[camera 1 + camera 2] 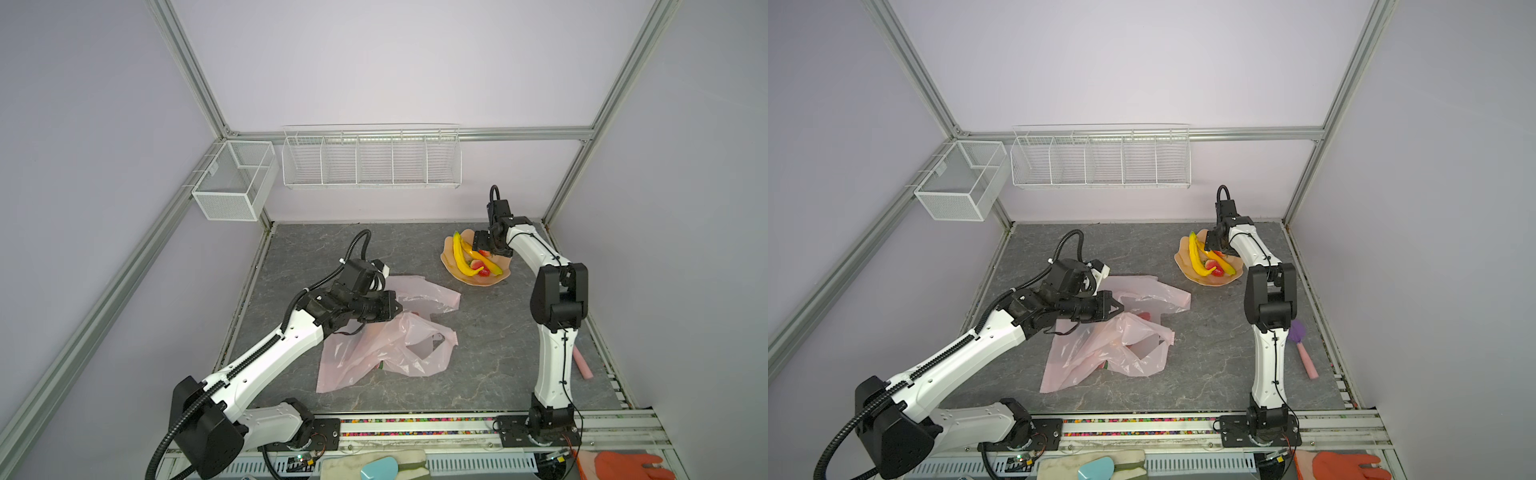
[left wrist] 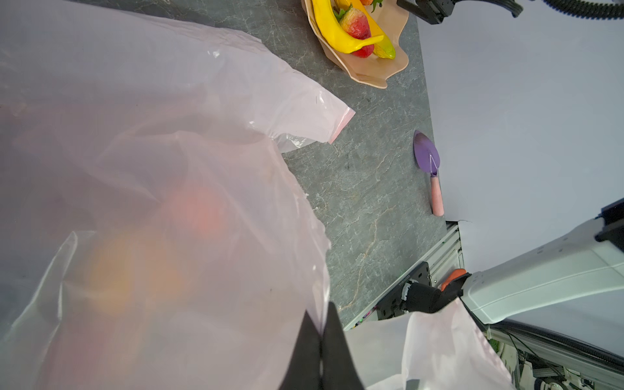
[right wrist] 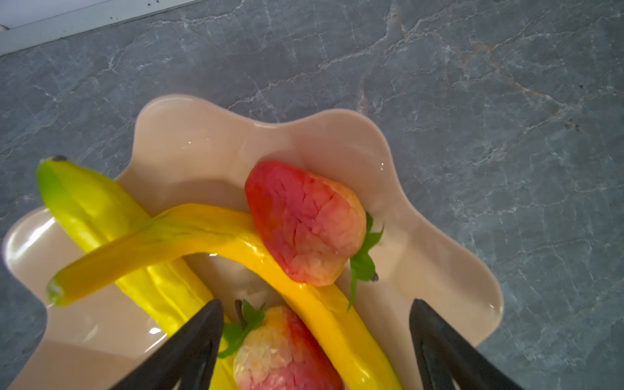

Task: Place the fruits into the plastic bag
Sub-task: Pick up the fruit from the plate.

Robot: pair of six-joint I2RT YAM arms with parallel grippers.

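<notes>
Wrist views only: left hand (image 2: pixel 322 326) pinching plastic bag (image 2: pixel 162 141), right hand (image 3: pixel 314 304) spread.

Inside the bowl (image 1: pixel 473 281) room is tight. Two bananas (image 3: pixel 101 209) cross over its middle with strawberries (image 3: pixel 304 223) wedged against them, and only the bowl's scalloped wall lies bare. The right claw (image 3: pixel 315 304) hangs over the bowl, jaws spread wide to either side of a banana and a strawberry. Between the bowl and the plastic bag (image 1: pixel 386 345) a strip of bare surface (image 1: pixel 478 328) lies open. The left claw (image 1: pixel 397 309), pinched on the bag's film, covers the bag's side away from the bowl. From the bowl toward the robot's base, the table lies open, with the right arm (image 1: pixel 1268 365) and a trowel (image 1: pixel 1304 351) off to the right.
</notes>
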